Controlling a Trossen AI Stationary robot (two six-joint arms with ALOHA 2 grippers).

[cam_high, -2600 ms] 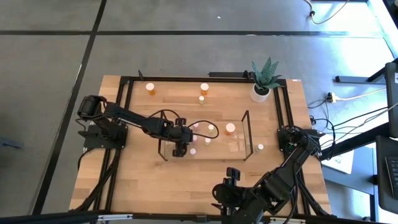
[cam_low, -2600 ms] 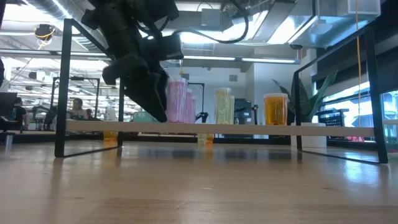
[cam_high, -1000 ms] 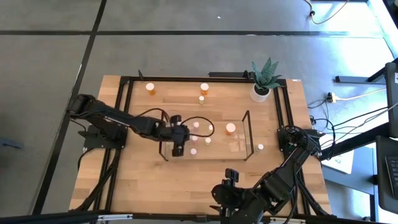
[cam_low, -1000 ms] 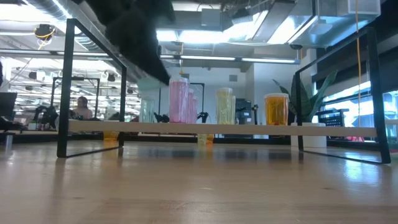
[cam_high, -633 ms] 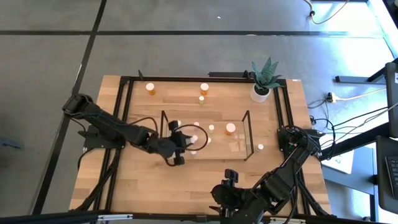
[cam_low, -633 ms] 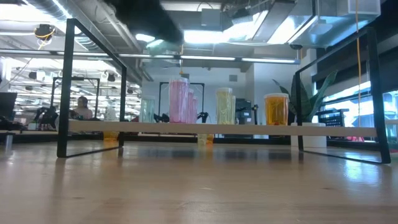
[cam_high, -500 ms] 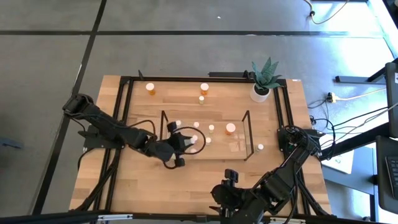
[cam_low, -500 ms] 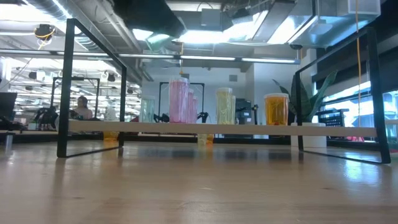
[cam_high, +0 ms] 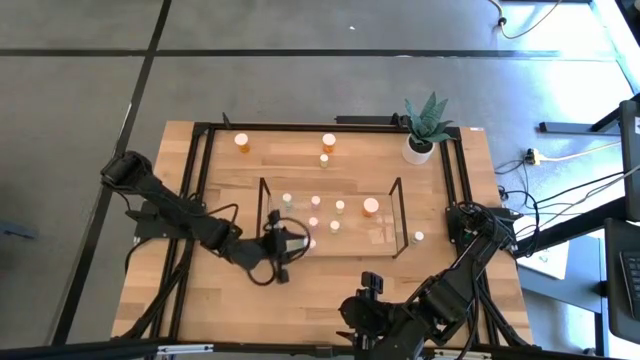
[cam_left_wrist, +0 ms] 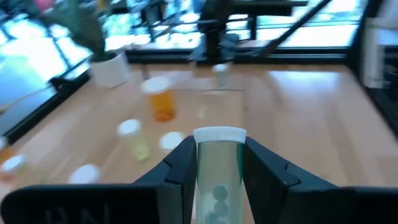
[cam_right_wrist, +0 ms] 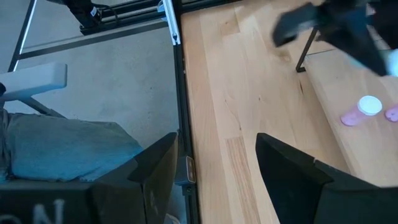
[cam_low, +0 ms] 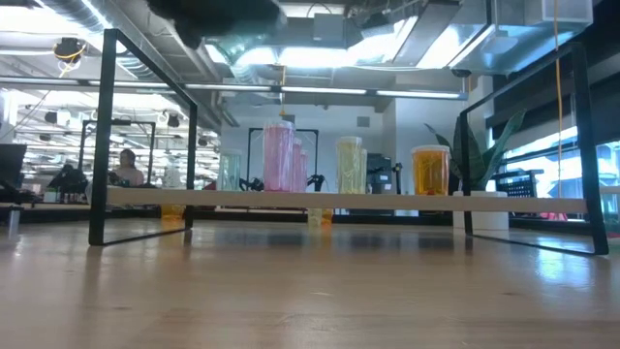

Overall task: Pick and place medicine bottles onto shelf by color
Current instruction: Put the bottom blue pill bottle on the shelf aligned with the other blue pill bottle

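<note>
- No brand, label or other writing can be read on any bottle or on the shelf (cam_high: 330, 216); the bottle labels are too small to make out.
- Your left gripper (cam_left_wrist: 214, 155) is clamped on a greenish bottle (cam_left_wrist: 217, 171) with a white cap, its two fingers (cam_left_wrist: 180, 168) pressed against the bottle's sides. The left wrist view shows this grip best.
- In the high view the left gripper (cam_high: 283, 243) sits over the shelf's near left corner; the held bottle can just be picked out there.
- Your right gripper (cam_right_wrist: 214, 165) rests at the table's near edge with its fingers parted and nothing between them; its wrist view looks past the table's edge to the floor.
- The low view shows a pink bottle (cam_low: 278, 155), a yellowish bottle (cam_low: 349, 165) and an orange bottle (cam_low: 429, 170) upright on the shelf; the high view shows mostly their white caps.
- Two orange bottles (cam_high: 242, 142) stand on the far table, well apart from the shelf.
- A dark blur at the low view's top is probably the left arm.
</note>
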